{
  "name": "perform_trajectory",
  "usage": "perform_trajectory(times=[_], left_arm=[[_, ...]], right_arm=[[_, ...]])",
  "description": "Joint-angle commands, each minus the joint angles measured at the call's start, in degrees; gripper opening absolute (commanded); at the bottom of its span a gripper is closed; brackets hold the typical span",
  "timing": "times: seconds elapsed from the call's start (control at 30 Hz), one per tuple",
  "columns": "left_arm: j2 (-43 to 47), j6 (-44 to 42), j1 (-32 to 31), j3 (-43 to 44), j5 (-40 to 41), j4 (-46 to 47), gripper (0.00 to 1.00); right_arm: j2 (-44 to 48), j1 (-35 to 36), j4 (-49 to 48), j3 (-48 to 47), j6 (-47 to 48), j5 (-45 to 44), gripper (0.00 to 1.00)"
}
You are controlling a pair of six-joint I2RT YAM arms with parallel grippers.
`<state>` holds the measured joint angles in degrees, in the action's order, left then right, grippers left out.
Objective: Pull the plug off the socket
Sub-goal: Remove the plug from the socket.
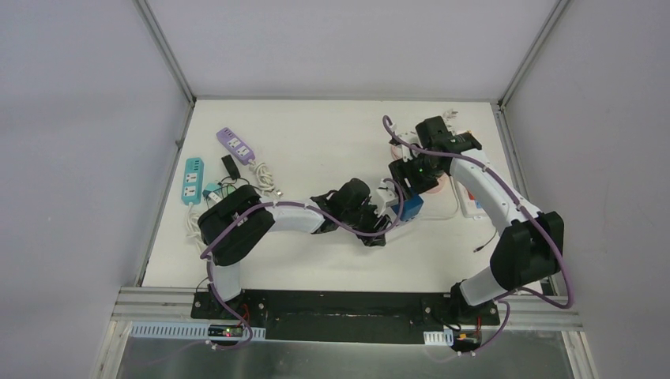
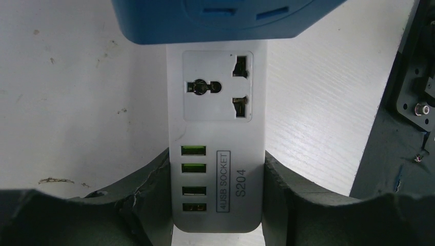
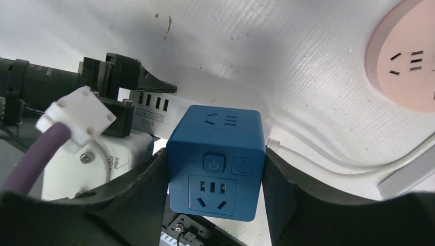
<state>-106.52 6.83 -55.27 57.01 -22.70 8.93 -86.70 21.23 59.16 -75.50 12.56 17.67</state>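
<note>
— Where is the plug?
— The blue cube plug [image 3: 215, 159] is mid-table between the two arms, over the far end of the white socket strip [image 2: 218, 154]. I cannot tell whether its pins are seated in the strip, because the cube hides that end
— What has hold of it?
— The right gripper [image 3: 215, 177] is clamped on it, with a dark finger [image 3: 138, 189] pressed to each side face and the power button facing the wrist camera
— And the other arm?
— The left gripper [image 2: 218, 177] is closed on the strip at its USB end, pads [image 2: 279, 179] touching both long edges beside the four ports, over the white table [image 1: 332, 134]
— Anything else nearby?
— A pink round socket [image 3: 405, 61] lies near the cube on the right arm's side. A purple strip [image 1: 235, 145] and a teal strip [image 1: 192, 181] lie well apart from it, at the table's left side
</note>
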Motion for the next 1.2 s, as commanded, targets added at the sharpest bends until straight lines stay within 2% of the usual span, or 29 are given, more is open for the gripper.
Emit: perform_trajectory(times=[0.0,0.17,0.47,0.63,0.87,1.1,1.13,1.17], left_arm=[[-1.6,0.9,-0.7,-2.2,1.9,-2.3,0.0],[-0.7,1.1,-0.7,-2.8,2.8,-1.2,0.01],[1.1,0.9,-0.7,-2.5,6.8,-0.8,0.58],[5.0,0.7,-0.7,-5.1,9.6,1.8,0.8],[12.0,-0.7,-0.7,-8.8,11.8,3.8,0.84],[25.6,-1.5,-0.7,-16.7,15.4,10.8,0.85],[27.2,-1.7,-0.6,-17.4,15.5,11.7,0.87],[28.8,-1.8,-0.7,-18.2,16.0,12.9,0.96]], right_arm=[[-0.6,2.7,-0.4,-1.7,-2.4,8.5,0.0],[1.7,-0.8,-1.9,2.4,-1.8,9.3,0.0],[5.2,-7.8,-2.5,5.2,-1.2,12.0,0.0],[5.6,-9.7,-3.2,6.1,-1.5,14.4,0.0],[4.3,-12.1,-4.2,6.3,-2.8,21.0,0.0],[4.3,-15.6,-7.2,7.6,-7.5,30.4,0.0],[4.4,-16.0,-8.0,8.1,-8.7,31.8,0.0],[4.6,-16.2,-8.8,8.6,-9.6,32.9,0.0]])
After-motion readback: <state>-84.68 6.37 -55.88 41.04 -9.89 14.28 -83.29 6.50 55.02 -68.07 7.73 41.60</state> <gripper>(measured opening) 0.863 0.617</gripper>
